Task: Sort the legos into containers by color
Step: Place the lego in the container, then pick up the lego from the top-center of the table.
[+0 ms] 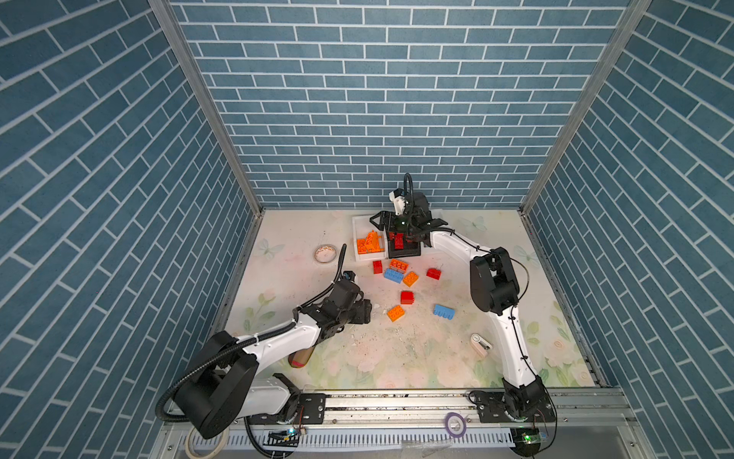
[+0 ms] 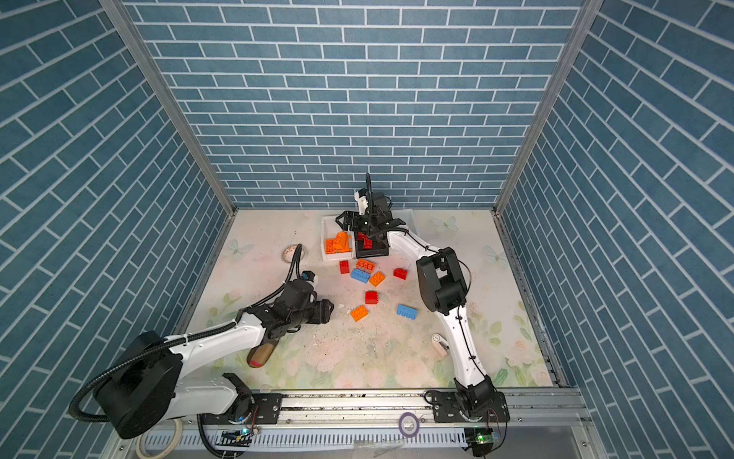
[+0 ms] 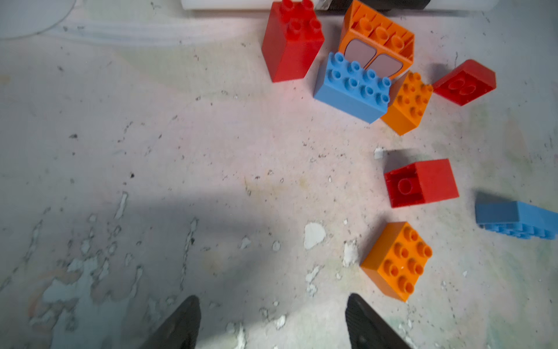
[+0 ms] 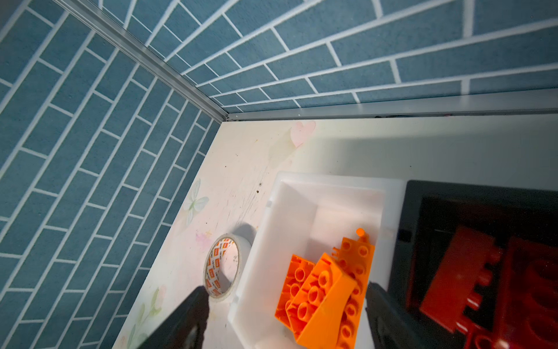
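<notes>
While your right gripper (image 4: 286, 288) is hanging spread-fingered over the bins (image 1: 363, 228), upper centre in a top view, your left gripper (image 3: 272, 299) is gaping.

From table (image 1: 377, 357) centre: 6 o'clock strip open, 1–2 corner free but behind right arm (image 1: 492, 286). Loose legos (image 1: 393, 275) crowd centre to 12, bins (image 1: 362, 227) right behind. Tape roll (image 1: 325, 249) at 10, pouch (image 1: 300, 359) under left arm (image 1: 278, 337) at 8, white gadget (image 1: 479, 345) at 4.

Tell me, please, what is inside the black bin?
Red bricks lie piled inside the black bin; no other colour shows. Its floor and any bricks beneath are covered, and the right wrist view cuts part of it off.
</notes>
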{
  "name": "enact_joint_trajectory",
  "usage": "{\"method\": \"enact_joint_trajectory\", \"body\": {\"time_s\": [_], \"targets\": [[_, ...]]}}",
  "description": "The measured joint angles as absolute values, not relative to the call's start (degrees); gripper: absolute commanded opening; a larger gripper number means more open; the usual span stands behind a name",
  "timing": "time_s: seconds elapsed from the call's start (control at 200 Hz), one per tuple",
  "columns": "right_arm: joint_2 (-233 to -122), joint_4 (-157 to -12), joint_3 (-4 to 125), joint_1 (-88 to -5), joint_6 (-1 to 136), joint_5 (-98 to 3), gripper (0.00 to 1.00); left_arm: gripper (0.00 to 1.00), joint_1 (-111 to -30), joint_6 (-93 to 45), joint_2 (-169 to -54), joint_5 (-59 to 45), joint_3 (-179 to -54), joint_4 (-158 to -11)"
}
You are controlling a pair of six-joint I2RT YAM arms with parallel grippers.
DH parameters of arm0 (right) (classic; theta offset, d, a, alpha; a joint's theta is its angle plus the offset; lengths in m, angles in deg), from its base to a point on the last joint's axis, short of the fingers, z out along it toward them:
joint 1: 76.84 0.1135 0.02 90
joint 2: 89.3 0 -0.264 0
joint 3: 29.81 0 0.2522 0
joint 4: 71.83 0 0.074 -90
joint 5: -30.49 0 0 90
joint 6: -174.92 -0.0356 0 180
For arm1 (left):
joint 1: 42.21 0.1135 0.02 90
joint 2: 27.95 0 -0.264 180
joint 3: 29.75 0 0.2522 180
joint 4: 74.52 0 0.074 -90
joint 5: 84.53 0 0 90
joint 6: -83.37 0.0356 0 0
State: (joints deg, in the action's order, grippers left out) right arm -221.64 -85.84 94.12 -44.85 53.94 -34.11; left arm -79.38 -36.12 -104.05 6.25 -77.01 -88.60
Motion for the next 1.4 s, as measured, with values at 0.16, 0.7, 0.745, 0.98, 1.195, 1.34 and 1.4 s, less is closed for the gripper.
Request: {"method": "enact_joint_trajectory", "body": {"time_s": [0.16,0.7,0.745,0.98,1.195,1.34,1.4], "targets": [[-211.85,-83.83,82.99,-44.75,55.41,-34.83,0.81,0.75,-79.38,-34.9,-107.66,8.08,-81.88,-87.5],[-181.2,-82.45,46.76,-44.7,58.29,-41.34,0.79,0.66,-76.06,-32.54,-126.5,10.53,-99.5,-85.87],[-178.05,-82.69,43.96,-44.7,58.36,-42.28,0.79,0.66,-75.73,-32.3,-127.96,10.6,-100.83,-85.91],[-164.37,-84.27,32.83,-44.7,58.42,-47.13,0.8,0.64,-75.25,-30.68,-135.17,11.39,-108.99,-86.3],[-157.71,-86.56,27.3,-44.7,58.44,-49.82,0.8,0.61,-75.25,-29.52,-139.98,14.49,-113.88,-88.31],[-153.97,-87.85,23.74,-44.7,58.44,-50.89,0.8,0.6,-75.25,-29.17,-142.17,15.43,-115.78,-89.76],[-152.98,-88.27,22.89,-44.7,58.44,-51.35,0.8,0.59,-75.25,-29.08,-143.19,15.49,-116.68,-90.11]]}}
